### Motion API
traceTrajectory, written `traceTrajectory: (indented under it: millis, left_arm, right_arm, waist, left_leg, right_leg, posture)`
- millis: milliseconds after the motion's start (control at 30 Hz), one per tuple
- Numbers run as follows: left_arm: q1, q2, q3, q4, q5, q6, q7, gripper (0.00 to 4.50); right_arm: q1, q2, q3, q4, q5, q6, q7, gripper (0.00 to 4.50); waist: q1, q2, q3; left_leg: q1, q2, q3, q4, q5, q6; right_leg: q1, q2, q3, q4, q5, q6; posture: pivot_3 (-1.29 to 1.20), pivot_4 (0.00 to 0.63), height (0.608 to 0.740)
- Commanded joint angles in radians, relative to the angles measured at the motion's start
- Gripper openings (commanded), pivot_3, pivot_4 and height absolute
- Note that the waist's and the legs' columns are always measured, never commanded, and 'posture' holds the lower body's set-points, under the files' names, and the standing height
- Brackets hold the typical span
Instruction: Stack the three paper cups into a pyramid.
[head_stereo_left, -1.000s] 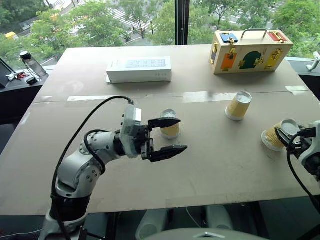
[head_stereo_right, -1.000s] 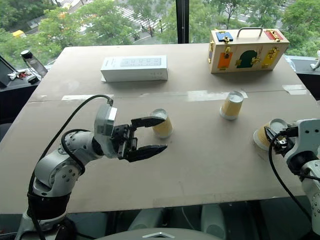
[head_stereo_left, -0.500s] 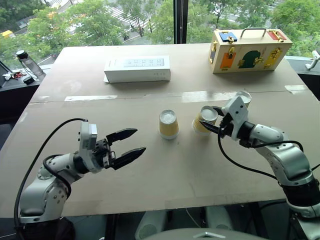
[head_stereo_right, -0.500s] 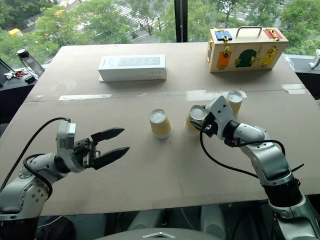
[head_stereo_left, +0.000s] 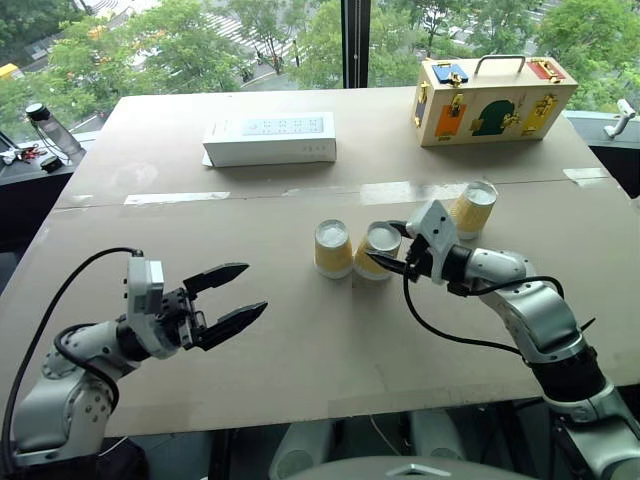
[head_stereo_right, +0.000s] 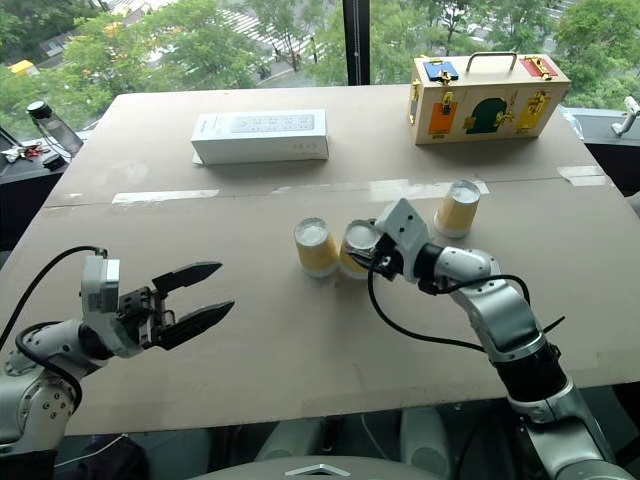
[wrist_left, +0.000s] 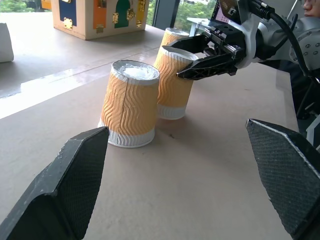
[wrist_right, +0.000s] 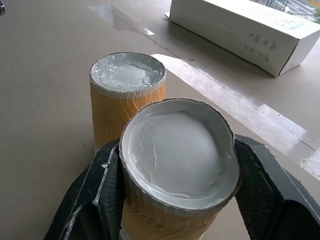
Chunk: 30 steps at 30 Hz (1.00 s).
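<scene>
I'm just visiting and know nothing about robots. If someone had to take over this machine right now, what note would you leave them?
Left hand: open, holding nothing, hovering over the table well short of the cups.
Right hand: shut on the held cup, which sits upside down, slightly tilted, right beside the first cup.
First cup: upside down on the table, near the middle.
Third cup: upside down farther back, beyond the right arm, untouched.
Done: first base cup is placed; second is at its side, not yet released.
Left: release the second cup upright against the first, then fetch the third and set it on top of the two.
</scene>
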Motion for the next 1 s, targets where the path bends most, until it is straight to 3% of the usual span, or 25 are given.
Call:
traceTrajectory:
  millis: [33, 167, 267, 333, 467, 633, 767, 1000]
  left_arm:
    - [0.010, 0.009, 0.027, -0.012, -0.005, -0.023, -0.008, 4.50]
    - [0.013, 0.005, 0.024, -0.014, -0.004, -0.029, -0.007, 4.50]
    - [0.013, 0.005, 0.021, -0.024, -0.009, -0.026, 0.001, 4.50]
    - [0.012, 0.005, 0.019, -0.033, -0.014, -0.021, 0.007, 4.50]
    - [0.009, 0.004, 0.010, -0.050, -0.024, -0.011, 0.012, 4.50]
    - [-0.011, -0.001, -0.018, -0.053, -0.020, -0.003, 0.009, 4.50]
    - [-0.034, -0.007, -0.040, -0.049, -0.014, -0.006, 0.007, 4.50]
    - [-0.088, -0.016, -0.074, -0.091, -0.042, 0.015, 0.021, 4.50]
  right_arm:
    - [-0.024, 0.010, 0.007, 0.006, -0.027, -0.031, 0.008, 2.24]
    - [-0.034, 0.024, 0.017, 0.031, -0.037, -0.030, 0.021, 2.24]
    - [-0.034, 0.022, 0.025, 0.049, -0.057, -0.039, 0.032, 3.79]
    - [-0.032, 0.009, 0.018, 0.042, -0.067, -0.055, 0.039, 4.46]
    - [-0.049, -0.023, -0.054, -0.023, -0.030, -0.014, 0.048, 4.46]
    - [-0.124, -0.056, -0.225, -0.174, 0.170, 0.168, 0.063, 4.46]
    - [-0.160, -0.049, -0.326, -0.188, 0.249, 0.181, 0.034, 4.46]
    - [-0.150, -0.140, -0.352, 0.063, 0.027, 0.088, -0.129, 4.46]
  waist:
    - [-0.001, 0.000, 0.000]
    - [-0.001, 0.000, 0.000]
    - [-0.001, 0.000, 0.000]
    - [-0.001, 0.000, 0.000]
    - [0.000, 0.000, 0.000]
    - [0.000, 0.001, 0.001]
    - [0.000, 0.001, 0.001]
    - [0.005, 0.001, 0.001]
  left_leg:
    - [0.000, 0.000, 0.000, 0.000, 0.000, 0.000]
    - [0.000, 0.000, 0.000, 0.000, 0.000, 0.000]
    - [0.001, 0.000, 0.000, 0.000, 0.000, 0.000]
    - [0.000, 0.000, 0.000, 0.000, 0.000, 0.000]
    - [0.000, 0.000, 0.000, 0.000, 0.000, -0.001]
    - [-0.001, 0.001, 0.000, 0.000, 0.000, 0.000]
    - [0.000, 0.001, -0.001, -0.001, -0.001, -0.001]
    - [0.000, 0.000, 0.001, 0.000, -0.001, -0.001]
  right_leg:
    - [0.000, 0.000, 0.000, 0.000, 0.000, 0.000]
    - [0.000, 0.000, 0.000, 0.000, 0.000, 0.000]
    - [0.000, 0.001, 0.000, 0.000, 0.000, 0.000]
    - [0.000, 0.001, 0.000, 0.000, 0.000, 0.000]
    - [0.000, 0.001, 0.000, 0.000, 0.000, 0.000]
    - [0.000, 0.001, 0.000, 0.000, 0.000, 0.000]
    - [0.000, 0.001, 0.000, 0.000, 0.000, 0.000]
    - [0.000, 0.000, 0.000, 0.000, 0.000, 0.000]
  posture:
    - [0.00, 0.150, 0.740]
    - [0.00, 0.150, 0.740]
    - [0.00, 0.150, 0.740]
    - [0.00, 0.150, 0.740]
    - [0.00, 0.150, 0.740]
    - [0.00, 0.150, 0.740]
    - [0.00, 0.150, 0.740]
    - [0.00, 0.150, 0.740]
